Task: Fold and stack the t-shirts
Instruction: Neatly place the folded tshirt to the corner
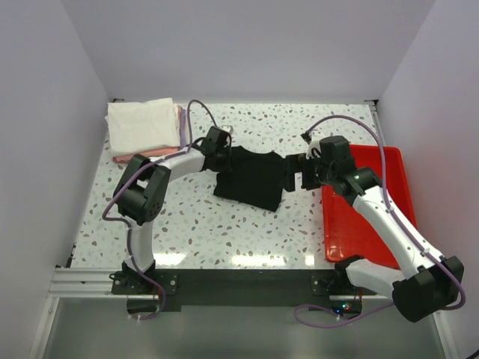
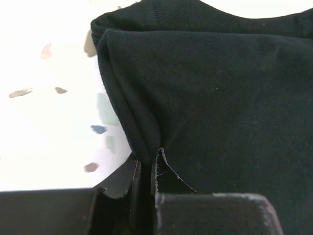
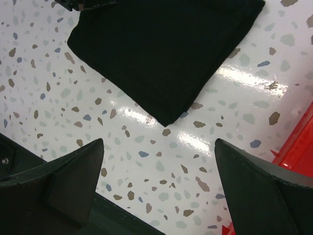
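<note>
Cloth from the black t-shirt (image 2: 215, 98) is pinched between the pressed-together fingers of the left gripper (image 2: 146, 169). A ridge of fabric rises from the clamp and runs up the shirt's left edge. In the left wrist view, a ribbed band shows along the top of the garment.

From above, the black t-shirt (image 1: 251, 178) lies in the middle of the speckled table (image 1: 224, 224) as a roughly folded, slightly skewed rectangle. The left gripper (image 1: 218, 147) holds it partway along its left edge.

The right gripper (image 1: 294, 173) sits just beside the shirt's right edge, between the shirt and the red tray (image 1: 374, 217). Its wrist camera shows the right gripper (image 3: 157, 142) spread wide, and both fingers (image 3: 73, 181) are apart over bare tabletop with nothing between them. In that view the black t-shirt (image 3: 166, 54) lies flat beyond the fingertips, one corner pointing back toward them, and stacked layers show along its right edge. A sliver of the red tray (image 3: 298, 142) shows at the right.

At the far left corner of the table a folded white t-shirt (image 1: 142, 126) rests on a folded pink t-shirt (image 1: 146, 152), well apart from the black one.
</note>
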`<state>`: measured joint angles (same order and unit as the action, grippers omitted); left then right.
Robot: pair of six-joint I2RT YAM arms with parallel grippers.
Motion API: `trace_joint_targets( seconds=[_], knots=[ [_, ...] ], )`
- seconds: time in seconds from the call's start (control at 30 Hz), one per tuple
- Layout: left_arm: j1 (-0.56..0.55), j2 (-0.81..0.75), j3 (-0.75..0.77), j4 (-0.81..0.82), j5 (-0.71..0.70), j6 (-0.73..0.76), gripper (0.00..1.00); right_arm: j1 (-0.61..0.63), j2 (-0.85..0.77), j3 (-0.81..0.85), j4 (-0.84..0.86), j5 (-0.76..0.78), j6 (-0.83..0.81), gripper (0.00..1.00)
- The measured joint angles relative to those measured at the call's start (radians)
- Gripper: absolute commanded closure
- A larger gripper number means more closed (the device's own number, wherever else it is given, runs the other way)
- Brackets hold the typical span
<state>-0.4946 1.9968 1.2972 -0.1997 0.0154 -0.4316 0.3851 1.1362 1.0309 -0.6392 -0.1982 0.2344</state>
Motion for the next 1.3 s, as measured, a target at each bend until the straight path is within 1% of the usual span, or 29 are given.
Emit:
trace_joint_targets(
  seconds=[0.2,0.37,0.5,0.67,0.8,0.97,1.13,1.3],
  knots=[
    [-0.004,-0.004,0.089,-0.122,-0.151,0.093,1.0,0.0,-0.078,-0.005,0.001,0.056,0.003,0.01],
    [0.009,-0.017,0.167,-0.156,-0.294,0.217,1.0,0.0,-0.125,-0.006,0.005,0.104,0.008,0.01],
    [0.051,-0.019,0.222,-0.169,-0.366,0.302,1.0,0.0,-0.165,-0.011,0.012,0.145,0.009,0.01],
    [0.136,-0.019,0.29,-0.176,-0.426,0.406,1.0,0.0,-0.2,-0.023,0.028,0.209,0.012,0.01],
    [0.183,-0.019,0.323,-0.161,-0.478,0.503,1.0,0.0,-0.208,-0.03,0.034,0.258,0.013,0.01],
    [0.204,-0.019,0.363,-0.167,-0.516,0.587,1.0,0.0,-0.206,-0.035,0.035,0.312,0.016,0.01],
    [0.218,-0.019,0.431,-0.172,-0.523,0.635,1.0,0.0,-0.195,-0.038,0.04,0.344,0.019,0.01],
    [0.228,-0.032,0.449,-0.169,-0.517,0.661,1.0,0.0,-0.182,-0.039,0.042,0.367,0.019,0.01]
  ],
)
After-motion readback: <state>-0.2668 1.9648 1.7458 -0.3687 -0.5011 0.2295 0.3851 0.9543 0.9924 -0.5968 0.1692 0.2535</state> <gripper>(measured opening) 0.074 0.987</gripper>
